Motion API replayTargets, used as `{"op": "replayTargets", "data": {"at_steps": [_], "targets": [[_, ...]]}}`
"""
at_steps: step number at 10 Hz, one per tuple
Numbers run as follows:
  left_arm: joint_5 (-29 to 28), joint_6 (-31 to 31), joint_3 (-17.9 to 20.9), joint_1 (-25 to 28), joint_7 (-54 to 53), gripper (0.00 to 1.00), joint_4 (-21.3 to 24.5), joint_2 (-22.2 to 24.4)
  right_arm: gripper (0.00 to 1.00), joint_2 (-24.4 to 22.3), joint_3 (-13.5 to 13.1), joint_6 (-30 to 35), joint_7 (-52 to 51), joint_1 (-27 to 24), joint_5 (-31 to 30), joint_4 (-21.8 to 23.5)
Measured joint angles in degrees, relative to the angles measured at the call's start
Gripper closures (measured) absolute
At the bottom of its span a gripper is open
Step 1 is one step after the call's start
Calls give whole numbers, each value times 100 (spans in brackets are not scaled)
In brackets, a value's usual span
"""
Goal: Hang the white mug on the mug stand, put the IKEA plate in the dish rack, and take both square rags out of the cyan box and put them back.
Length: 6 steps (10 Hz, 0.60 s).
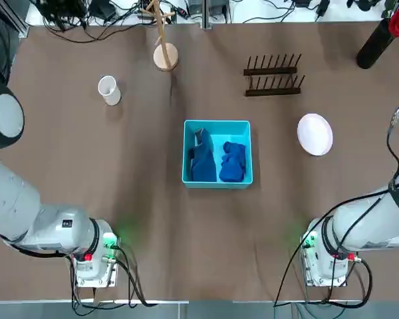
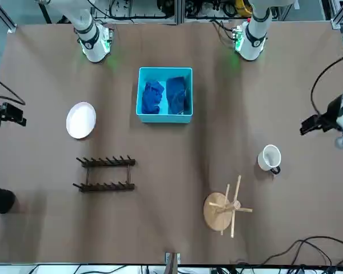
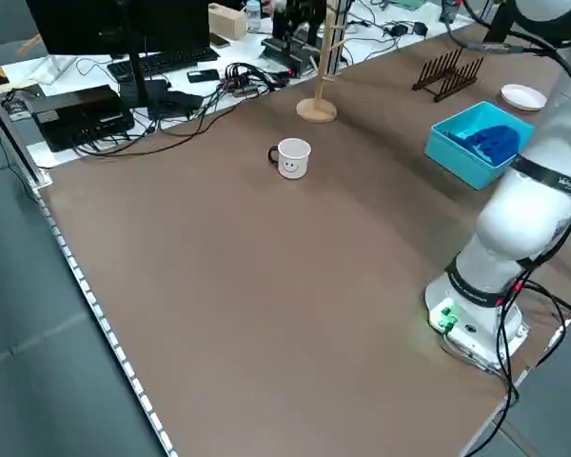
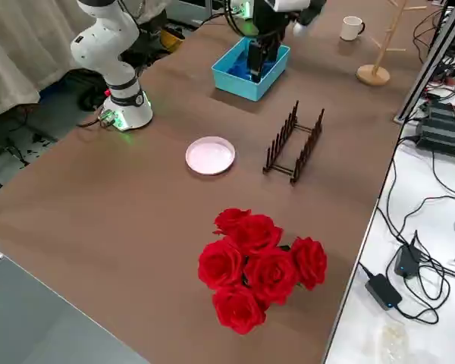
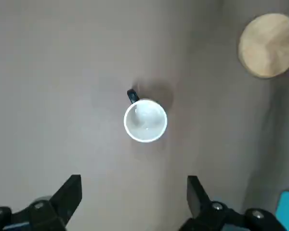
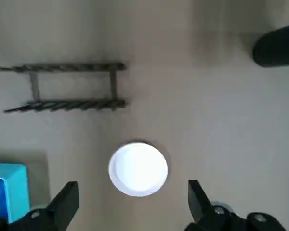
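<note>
I see a brown bench (image 1: 139, 199) with the cyan box (image 1: 217, 181) at centre of the top view, both blue rags (image 1: 216, 161) inside. The white mug (image 1: 109, 90) stands upper left, the mug stand (image 1: 165, 56) top centre, the dish rack (image 1: 272, 75) upper right, the plate (image 1: 315, 134) at right. Cables (image 1: 80, 20) crowd the far edge. The left gripper (image 5: 134, 199) hangs above the mug, the right gripper (image 6: 134, 202) above the plate; both jaws are wide and empty.
</note>
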State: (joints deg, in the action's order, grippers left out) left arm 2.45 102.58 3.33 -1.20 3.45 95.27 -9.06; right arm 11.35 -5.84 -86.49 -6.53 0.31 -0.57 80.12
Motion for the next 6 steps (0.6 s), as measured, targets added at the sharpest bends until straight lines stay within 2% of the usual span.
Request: {"op": "replayTargets", "data": {"at_steps": [2, 4, 6], "targets": [[12, 1020, 31, 27, 15, 4, 953, -181, 0, 43, -39, -528, -600, -145, -212, 696], [20, 1971, 65, 103, 15, 4, 1791, -353, 0, -5, -74, -1515, -1518, -515, -222, 1766], [155, 2464, 91, 129, 22, 4, 2079, -657, 0, -100, -82, -2232, -1707, -709, -219, 2693]]}}
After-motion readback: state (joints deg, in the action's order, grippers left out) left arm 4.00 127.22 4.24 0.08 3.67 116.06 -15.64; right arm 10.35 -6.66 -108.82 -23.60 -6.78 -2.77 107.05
